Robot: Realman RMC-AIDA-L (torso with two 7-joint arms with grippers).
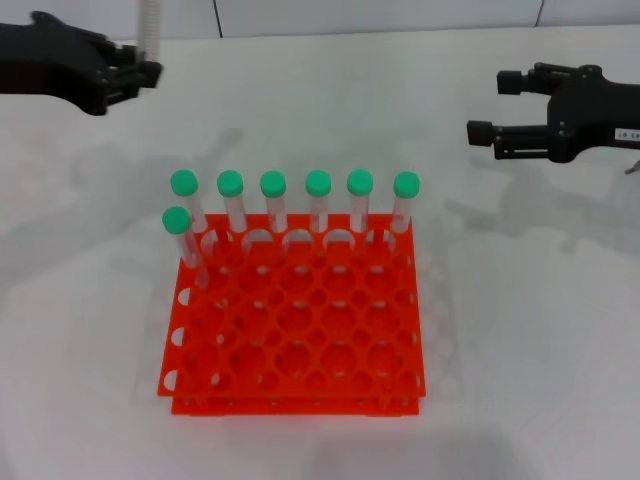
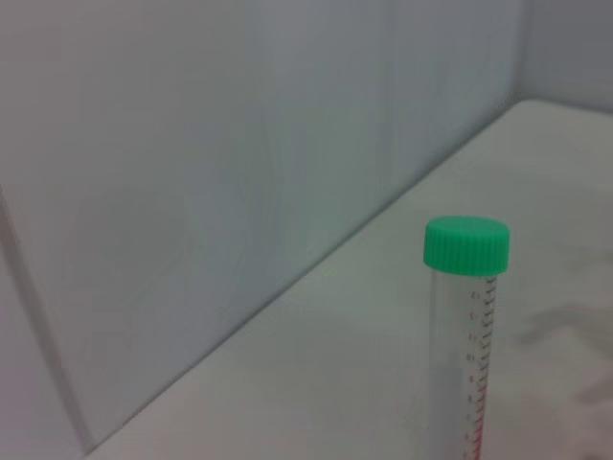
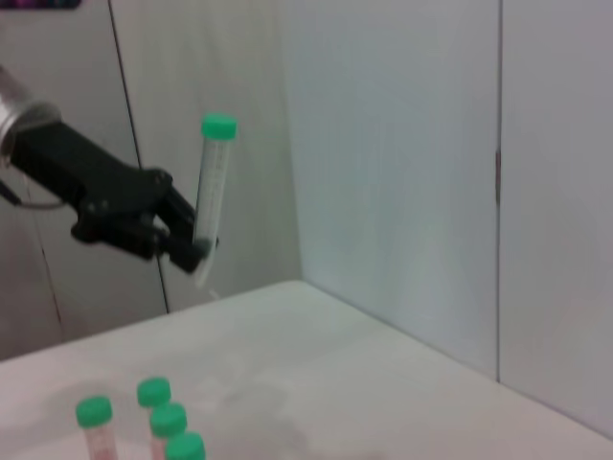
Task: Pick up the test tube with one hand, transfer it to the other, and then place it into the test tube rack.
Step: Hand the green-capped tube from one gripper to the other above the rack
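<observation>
1. My left gripper (image 1: 150,72) is raised over the far left of the bench (image 1: 520,330), its fingers clamped on the lower part of the test tube (image 1: 150,25).
2. From the right wrist camera I see that tube (image 3: 211,192) nearly upright, slightly tilted, green cap on top, held well above the bench surface.
3. The left wrist camera shows the same tube (image 2: 465,335) close up, cap uppermost, with printed graduation marks down its side.
4. My right gripper (image 1: 482,108) hovers over the far right of the bench, fingers spread apart and holding nothing, pointing toward the left gripper but well apart from it.
5. The test tube rack (image 1: 295,330) sits on the bench between and nearer than both grippers.
6. Seven green-capped tubes (image 1: 273,200) stand in the rack: six along the back row, one at the left end of the next row.
</observation>
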